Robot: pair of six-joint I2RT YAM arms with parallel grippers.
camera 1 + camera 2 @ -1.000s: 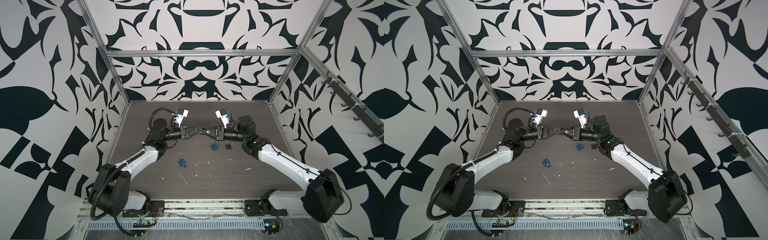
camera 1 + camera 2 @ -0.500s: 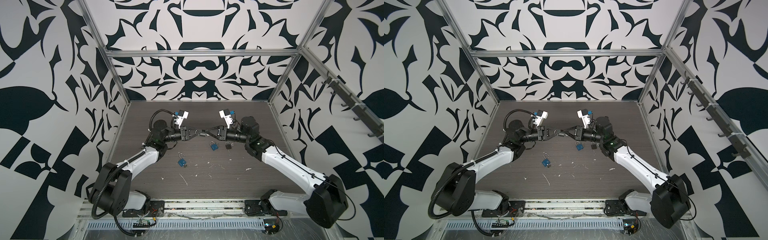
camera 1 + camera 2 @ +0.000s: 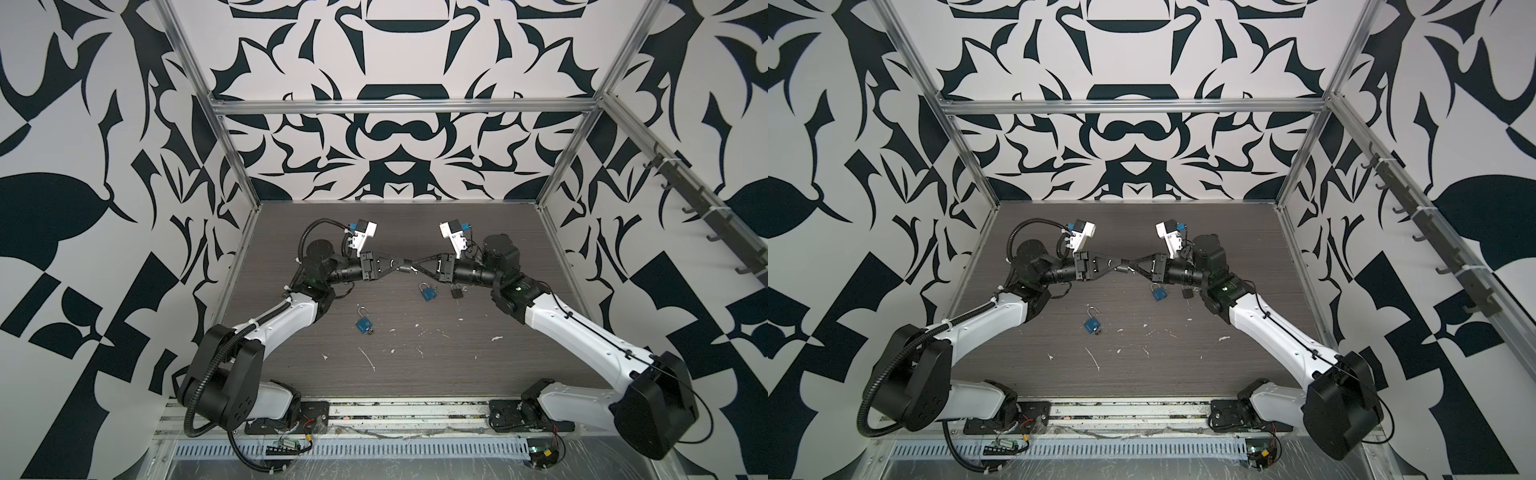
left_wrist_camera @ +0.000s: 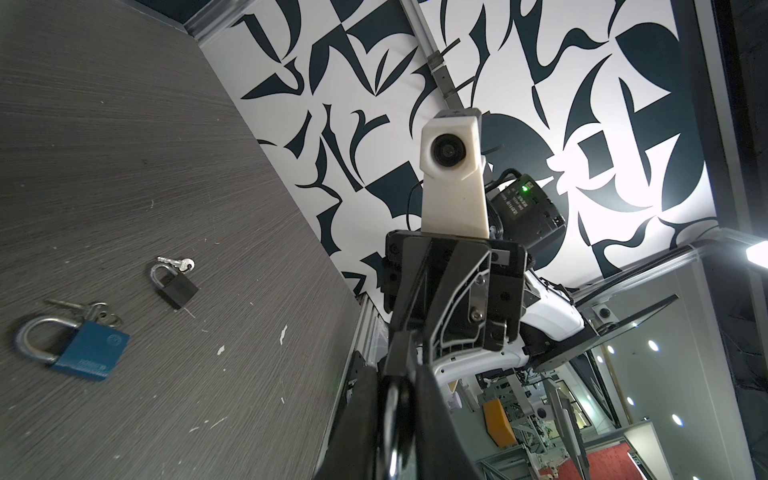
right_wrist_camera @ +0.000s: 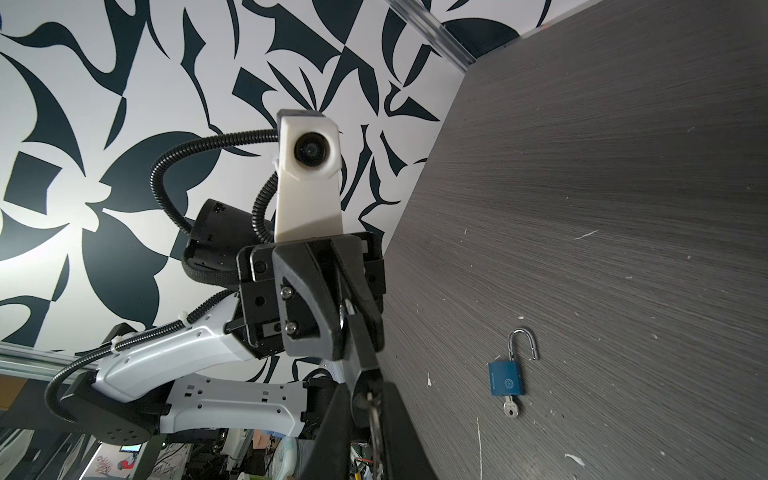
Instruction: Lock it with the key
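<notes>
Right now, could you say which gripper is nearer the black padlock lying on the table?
Right. The right gripper hangs raised just beside the black padlock; the left gripper meets it from the opposite side, farther away.

Left claw (image 3: 399, 264), right claw (image 3: 420, 266) (pinched, tip-to-tip)

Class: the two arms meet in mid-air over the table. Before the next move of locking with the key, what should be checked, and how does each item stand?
1. Left gripper clamped on the black padlock: ok.
2. Right gripper clamped on the key: ok.
3. Key seated in the keyhole: cannot tell, the fingers hide it.
4. Held padlock's shackle pushed in: cannot tell.
5. Open blue padlock lies on the table, clear of both grippers: ok.
</notes>
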